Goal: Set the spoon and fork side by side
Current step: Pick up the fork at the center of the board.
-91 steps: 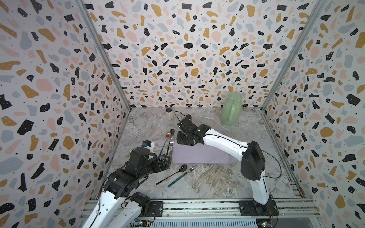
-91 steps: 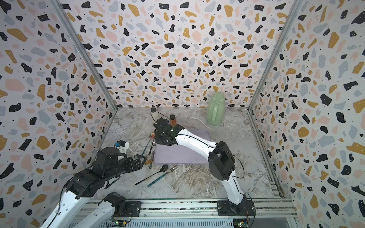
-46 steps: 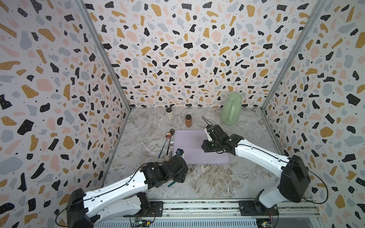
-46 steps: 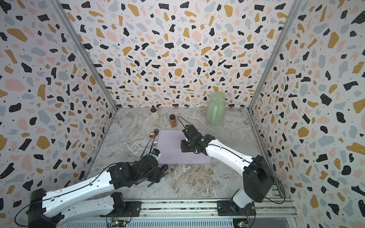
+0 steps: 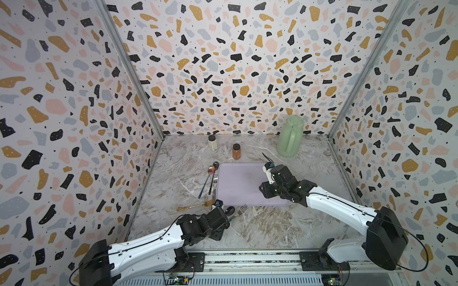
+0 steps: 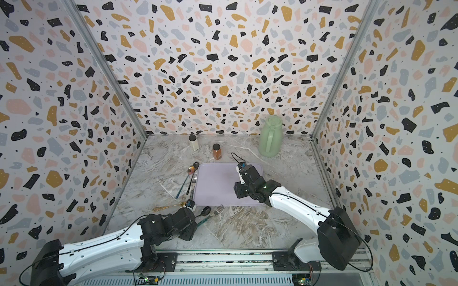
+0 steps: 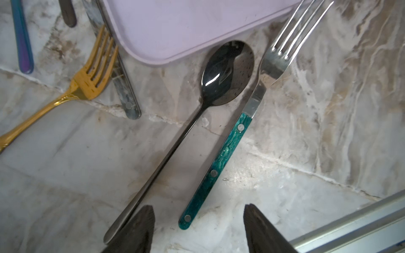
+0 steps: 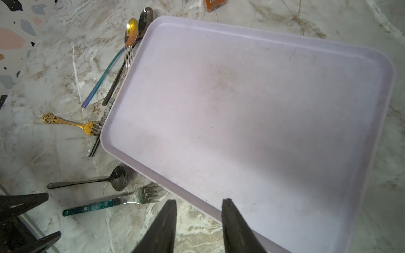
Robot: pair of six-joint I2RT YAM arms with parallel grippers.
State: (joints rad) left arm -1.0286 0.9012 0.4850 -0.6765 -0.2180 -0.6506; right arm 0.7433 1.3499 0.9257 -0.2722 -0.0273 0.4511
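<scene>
Left wrist | left fingers (image 7: 140, 227) spread, just arrived astride fork (image 7: 221, 157), spoon (image 7: 228, 72) beside | right fingers (image 8: 164, 225) spread, empty | aligning likely next

Both fingers (image 7: 140, 227) of the left gripper (image 7: 198, 210) are matt black with a rough, grainy face. The black spoon (image 7: 228, 72), its handle end by one of them, is mirror-polished dark metal. The teal-handled fork (image 7: 254, 103), its handle end between them, has bright polished steel tines and a glossy marbled handle with small metal rivets. Farther out beyond them, the gold fork (image 7: 87, 81) is shiny gold-toned metal and the lilac tray (image 7: 186, 24) looks like smooth matt plastic. The tabletop (image 7: 65, 175) beneath them looks like smooth veined marble.
</scene>
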